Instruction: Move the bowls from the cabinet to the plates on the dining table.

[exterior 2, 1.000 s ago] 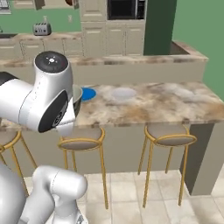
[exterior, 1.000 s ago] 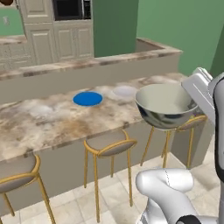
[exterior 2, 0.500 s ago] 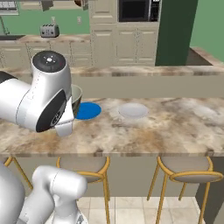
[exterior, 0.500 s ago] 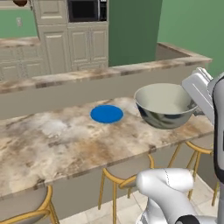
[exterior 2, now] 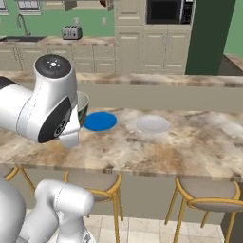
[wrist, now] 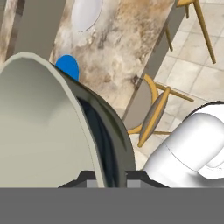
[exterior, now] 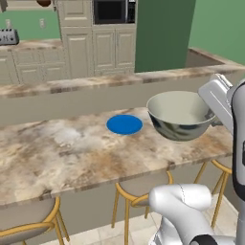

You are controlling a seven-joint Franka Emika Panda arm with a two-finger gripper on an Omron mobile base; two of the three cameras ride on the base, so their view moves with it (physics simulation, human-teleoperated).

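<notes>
My gripper (wrist: 111,177) is shut on the rim of the larger grey-white bowl (exterior: 179,115), which hangs upright just above the dining table (exterior: 57,153), near its right part. The bowl's wall (wrist: 48,131) takes up the left of the hand view, and a sliver of the bowl (exterior 2: 83,104) shows behind my arm. On the stone top lies the bright blue plate (exterior: 124,124), just left of the bowl (exterior 2: 99,121) (wrist: 68,65). The whitish plate (exterior 2: 153,124) lies to the blue one's right (wrist: 86,13). The reddish-brown bowl (exterior: 44,2) sits on the cabinet shelf at the top edge.
Yellow-framed stools (exterior: 139,191) (exterior 2: 209,197) stand under the table's front edge. A raised stone ledge (exterior 2: 142,80) runs behind the table top. Far back are a worktop with a toaster (exterior 2: 71,32) and a tall unit with a black microwave (exterior: 110,10).
The whole picture has shifted: the base has driven closer to the dining table and along it. The grey-white bowl stays in my grip, now beside the blue plate.
</notes>
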